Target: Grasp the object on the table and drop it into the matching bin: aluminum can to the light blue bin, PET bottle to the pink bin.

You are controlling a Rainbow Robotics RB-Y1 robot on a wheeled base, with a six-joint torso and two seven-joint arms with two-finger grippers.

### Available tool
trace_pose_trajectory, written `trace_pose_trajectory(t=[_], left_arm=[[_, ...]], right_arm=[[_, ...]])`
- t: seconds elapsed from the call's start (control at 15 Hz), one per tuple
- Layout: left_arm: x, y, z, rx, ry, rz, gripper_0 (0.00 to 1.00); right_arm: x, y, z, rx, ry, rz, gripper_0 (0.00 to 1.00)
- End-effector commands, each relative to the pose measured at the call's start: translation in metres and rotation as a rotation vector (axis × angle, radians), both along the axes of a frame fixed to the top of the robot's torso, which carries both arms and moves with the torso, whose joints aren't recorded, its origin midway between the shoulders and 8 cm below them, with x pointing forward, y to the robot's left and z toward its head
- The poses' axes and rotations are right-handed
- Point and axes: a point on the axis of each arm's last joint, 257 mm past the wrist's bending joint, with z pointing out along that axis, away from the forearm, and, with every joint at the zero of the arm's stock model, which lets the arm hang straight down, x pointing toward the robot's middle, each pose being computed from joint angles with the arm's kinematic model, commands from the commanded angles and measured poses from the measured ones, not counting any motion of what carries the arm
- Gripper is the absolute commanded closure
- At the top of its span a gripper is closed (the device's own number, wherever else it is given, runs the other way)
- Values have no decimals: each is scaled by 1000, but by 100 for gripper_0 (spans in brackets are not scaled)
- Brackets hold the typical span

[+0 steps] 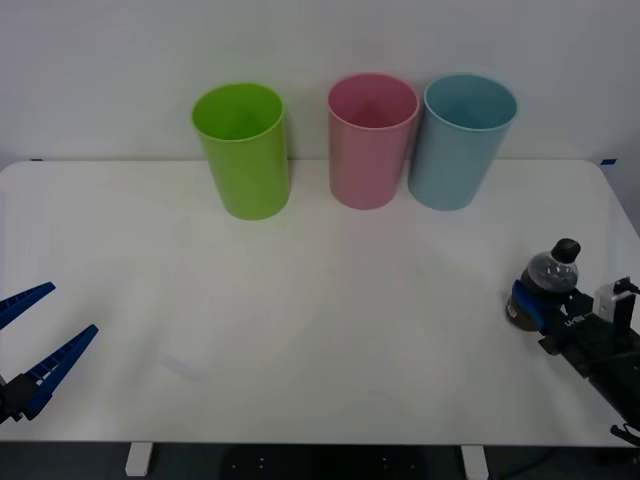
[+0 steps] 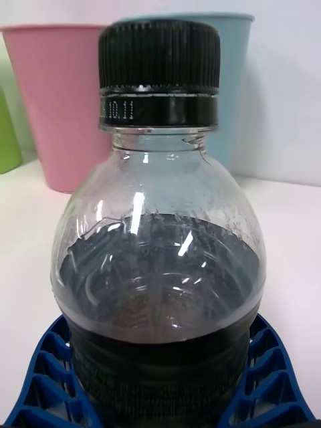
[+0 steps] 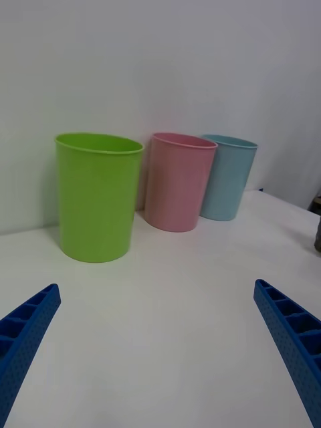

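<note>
Gripping: the right claw (image 1: 527, 305) has its blue ribbed fingers (image 2: 271, 374) closed against the lower body of the bottle (image 1: 545, 287), one on each side, near the table's right edge.
Bottle: upright, clear shoulder above a dark lower body, black ribbed cap (image 2: 159, 57) on top; its base looks to sit on or just above the table, and which cannot be told.
Left claw: (image 1: 28, 335) well above the table's near left corner, fingers (image 3: 291, 341) spread wide with nothing between them, well apart from the bottle.
Table: (image 1: 320, 330) white, smooth and matt, with rounded corners; soft shadows lie under the bins and the bottle.
Room: a plain pale wall runs right behind the table; bits of a white frame and dark floor show below the near edge.
Pink bin: (image 1: 372, 140) at the far edge, ahead of the right claw and toward the left claw's side, upright and open.
Blue bin: (image 1: 460, 140) just beside the pink one, the nearest bin to the right claw, straight beyond the bottle in the right wrist view.
Green bin: (image 1: 243, 150) farthest from the right claw, apart from the pink one, roughly ahead of the left claw.
Writing: white digits on the cap's lower ring (image 2: 127, 109) read "10.11", with earlier characters curving out of sight; no brand label can be read on the bottle or bins.
</note>
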Motion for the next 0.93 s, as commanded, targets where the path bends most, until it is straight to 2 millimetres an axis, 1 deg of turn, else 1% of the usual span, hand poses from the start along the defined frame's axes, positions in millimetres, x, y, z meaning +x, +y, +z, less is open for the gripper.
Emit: trace_pose_trajectory(t=[0.07, 0.2, 0.53, 0.73, 0.87, 0.93], left_arm=[[0, 0, 0, 0, 0, 0, 0], [0, 0, 0, 0, 0, 0, 0], [0, 0, 0, 0, 0, 0, 0], [0, 0, 0, 0, 0, 0, 0], [0, 0, 0, 0, 0, 0, 0], [0, 0, 0, 0, 0, 0, 0]], right_arm=[[-4, 9, 21, 63, -6, 17, 100], [-9, 17, 38, 106, -12, 38, 100], [-9, 40, 81, 202, -29, 107, 100], [-10, 54, 113, 265, -40, 156, 100], [-10, 65, 140, 302, -54, 201, 100], [-10, 69, 148, 317, -57, 217, 100]])
